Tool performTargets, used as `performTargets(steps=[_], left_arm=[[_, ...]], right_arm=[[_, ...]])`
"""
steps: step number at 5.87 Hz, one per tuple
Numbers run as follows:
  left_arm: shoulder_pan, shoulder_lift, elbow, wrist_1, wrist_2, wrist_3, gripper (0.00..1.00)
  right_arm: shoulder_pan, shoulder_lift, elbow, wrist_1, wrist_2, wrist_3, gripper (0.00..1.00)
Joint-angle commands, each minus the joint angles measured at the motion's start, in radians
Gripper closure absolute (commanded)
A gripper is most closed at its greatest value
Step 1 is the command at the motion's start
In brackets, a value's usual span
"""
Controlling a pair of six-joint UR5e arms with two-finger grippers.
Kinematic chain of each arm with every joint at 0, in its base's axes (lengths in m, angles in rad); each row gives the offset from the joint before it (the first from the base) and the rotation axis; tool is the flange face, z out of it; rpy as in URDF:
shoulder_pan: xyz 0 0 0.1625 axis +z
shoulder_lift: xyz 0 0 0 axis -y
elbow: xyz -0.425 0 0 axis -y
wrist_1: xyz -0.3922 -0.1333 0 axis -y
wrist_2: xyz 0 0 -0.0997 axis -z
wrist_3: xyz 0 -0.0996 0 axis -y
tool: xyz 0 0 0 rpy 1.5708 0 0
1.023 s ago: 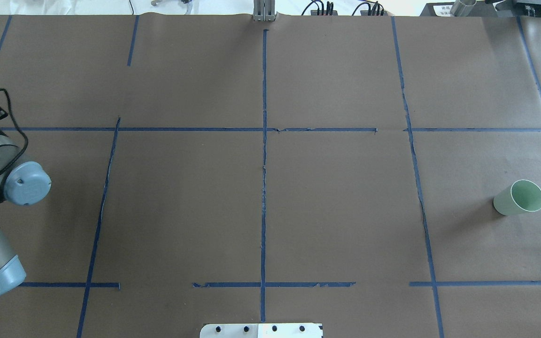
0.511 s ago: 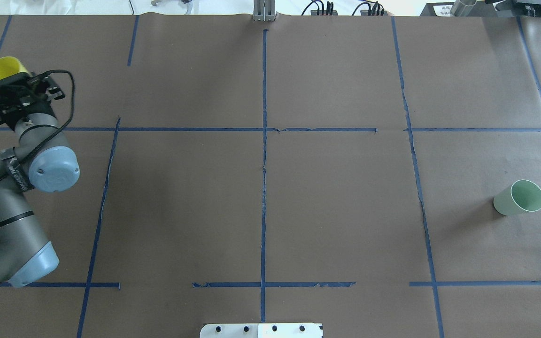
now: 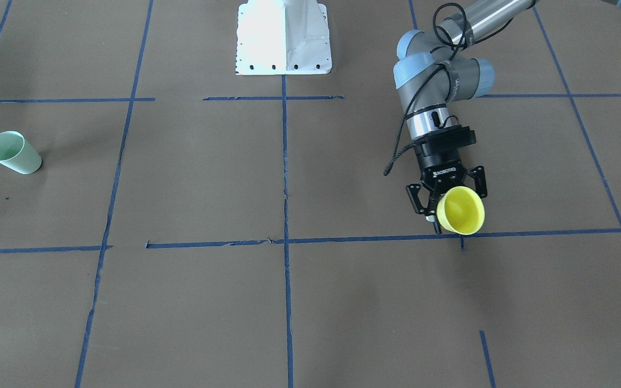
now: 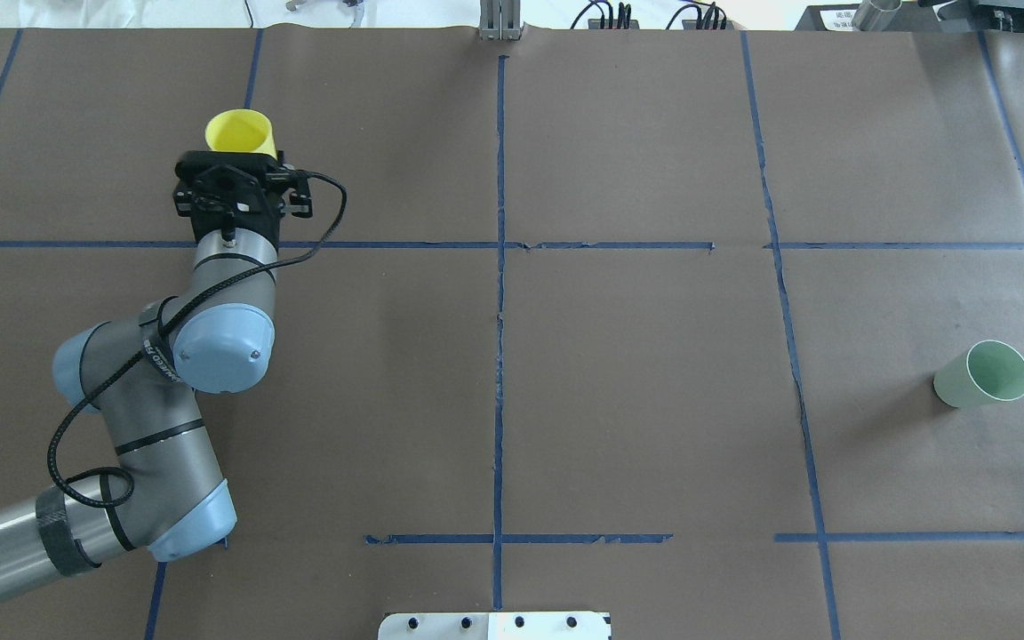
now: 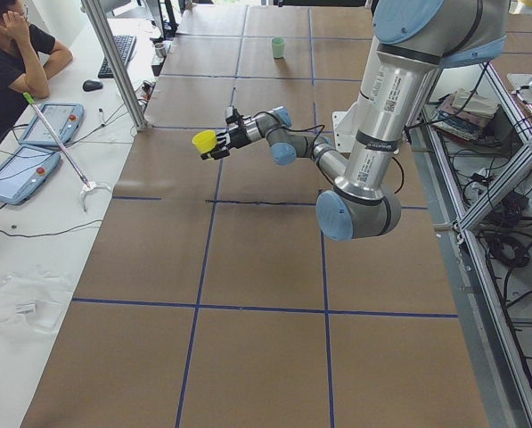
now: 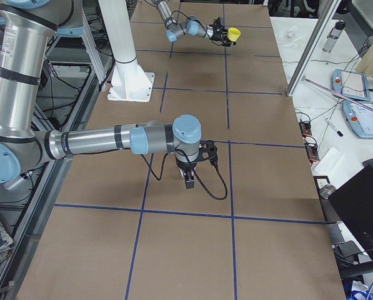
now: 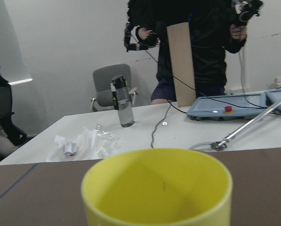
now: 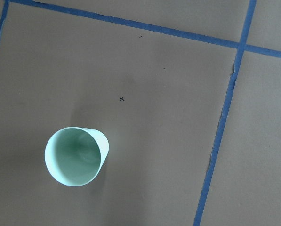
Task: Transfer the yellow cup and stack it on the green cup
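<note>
My left gripper (image 3: 450, 203) is shut on the yellow cup (image 3: 461, 210) and holds it above the brown table, mouth tilted away from the robot. The cup also shows in the overhead view (image 4: 240, 133), just beyond the gripper (image 4: 241, 164), and its rim fills the bottom of the left wrist view (image 7: 156, 188). The green cup (image 4: 983, 374) stands upright and alone at the table's right side; it also shows in the front view (image 3: 14, 152) and from above in the right wrist view (image 8: 76, 156). My right gripper (image 6: 189, 180) shows only in the right side view; I cannot tell whether it is open.
Blue tape lines (image 4: 500, 293) divide the brown table into squares. The white base plate (image 3: 283, 37) stands at the robot's edge. A side table with tablets (image 5: 34, 143) and a seated person runs along the far edge. A water bottle (image 7: 125, 106) stands there.
My left arm has swung in from the table's left edge toward the middle, carrying the yellow cup to the right. The green cup has not moved.
</note>
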Motion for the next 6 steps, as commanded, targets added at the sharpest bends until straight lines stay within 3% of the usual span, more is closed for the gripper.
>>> performTargets(steps=[1,2,4,6], left_arm=[[0.054,-0.021,0.013,-0.346,-0.216,0.294,0.82],[0.068,-0.025,0.016,-0.468,-0.312,0.385,0.83],[0.075,-0.059,0.016,-0.579,-0.522,0.445,0.82],[0.091,-0.135,0.021,-0.586,-0.642,0.515,0.81]], right_arm=[[-0.044,0.022,0.000,0.084,0.035,0.001,0.00],[-0.090,0.058,-0.001,0.103,0.036,0.001,0.00],[-0.135,0.185,0.002,0.102,0.037,0.048,0.00],[-0.248,0.334,0.008,0.093,0.037,0.298,0.00]])
